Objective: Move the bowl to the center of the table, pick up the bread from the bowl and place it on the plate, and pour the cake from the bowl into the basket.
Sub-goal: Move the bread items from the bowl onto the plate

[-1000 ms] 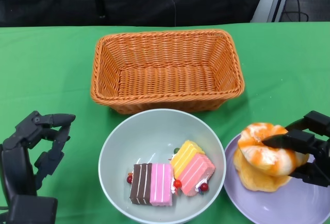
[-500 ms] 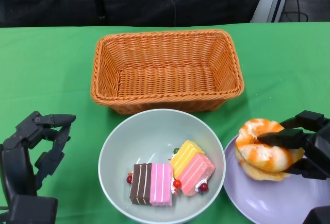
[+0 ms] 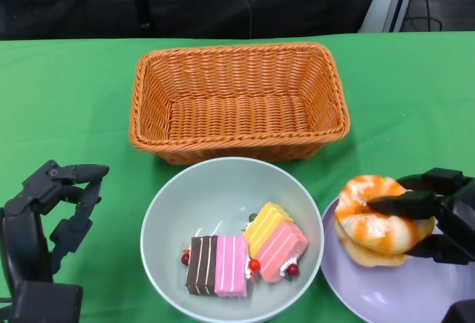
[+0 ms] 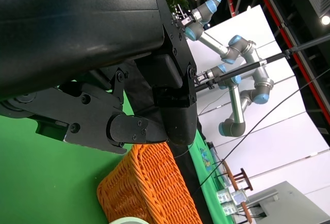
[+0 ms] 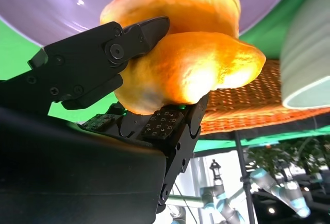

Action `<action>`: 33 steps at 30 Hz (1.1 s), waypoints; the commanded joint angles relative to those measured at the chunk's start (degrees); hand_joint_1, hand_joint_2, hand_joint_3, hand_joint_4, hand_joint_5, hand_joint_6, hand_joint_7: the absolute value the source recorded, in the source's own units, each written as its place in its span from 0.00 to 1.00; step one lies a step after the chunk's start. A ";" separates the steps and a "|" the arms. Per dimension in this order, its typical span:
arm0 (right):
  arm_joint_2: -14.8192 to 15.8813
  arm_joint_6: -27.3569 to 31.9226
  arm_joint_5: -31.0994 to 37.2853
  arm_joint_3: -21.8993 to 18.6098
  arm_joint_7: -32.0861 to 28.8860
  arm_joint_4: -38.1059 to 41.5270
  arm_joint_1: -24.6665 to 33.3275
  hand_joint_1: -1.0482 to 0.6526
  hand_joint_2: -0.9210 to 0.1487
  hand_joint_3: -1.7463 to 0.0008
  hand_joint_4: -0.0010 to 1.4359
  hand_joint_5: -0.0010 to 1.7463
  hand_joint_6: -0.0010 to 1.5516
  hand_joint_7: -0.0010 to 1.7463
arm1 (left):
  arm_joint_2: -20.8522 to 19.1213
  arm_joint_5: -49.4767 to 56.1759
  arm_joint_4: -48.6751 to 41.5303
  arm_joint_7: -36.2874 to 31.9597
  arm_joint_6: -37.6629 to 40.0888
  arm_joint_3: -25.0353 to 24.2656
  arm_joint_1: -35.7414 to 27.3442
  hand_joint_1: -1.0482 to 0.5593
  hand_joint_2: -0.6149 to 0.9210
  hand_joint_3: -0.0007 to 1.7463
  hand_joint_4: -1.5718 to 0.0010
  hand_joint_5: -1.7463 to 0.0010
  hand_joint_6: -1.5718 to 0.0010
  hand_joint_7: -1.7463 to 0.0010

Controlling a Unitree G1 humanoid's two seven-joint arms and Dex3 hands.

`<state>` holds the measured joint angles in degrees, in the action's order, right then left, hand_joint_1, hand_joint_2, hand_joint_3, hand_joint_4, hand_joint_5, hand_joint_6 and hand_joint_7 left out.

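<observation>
We hold the bread (image 3: 375, 223) gripped in our right hand (image 3: 438, 215), with the plate (image 3: 415, 297) directly beneath it.

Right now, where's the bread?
In the head view, the bread sits lower right, gripped by the right hand over the purple plate, beside the bowl.

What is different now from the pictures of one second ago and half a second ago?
The right hand, still holding the bread, has carried it lower and a little to the left, toward the plate; its fingers have not let go. The bowl with the cake, the basket and the left hand stayed as they were.
</observation>
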<state>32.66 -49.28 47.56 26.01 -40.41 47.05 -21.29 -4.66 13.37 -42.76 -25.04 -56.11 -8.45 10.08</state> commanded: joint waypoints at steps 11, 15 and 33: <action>0.14 -9.69 -3.35 -0.73 1.18 3.00 1.67 0.17 0.00 0.90 0.24 0.11 0.44 0.00 | -1.69 -0.86 -0.69 1.08 -0.80 -0.48 -0.15 0.52 1.00 0.14 0.46 0.27 0.40 0.56; 0.11 -10.56 -4.09 -1.36 2.62 2.79 1.75 0.13 0.00 0.88 0.23 0.08 0.40 0.00 | -1.68 -0.88 -0.95 1.13 -0.93 -0.44 -0.02 0.52 1.00 0.13 0.46 0.27 0.40 0.57; -1.92 -15.99 -6.01 -2.76 2.20 5.32 0.83 0.14 0.00 0.93 0.31 0.08 0.42 0.00 | -1.87 -0.58 -1.11 0.88 -0.71 -0.56 0.09 0.52 1.00 0.15 0.46 0.26 0.40 0.55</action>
<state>31.24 -63.53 43.36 24.39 -38.09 51.51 -20.06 -5.08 13.36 -43.84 -24.46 -56.17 -8.57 10.12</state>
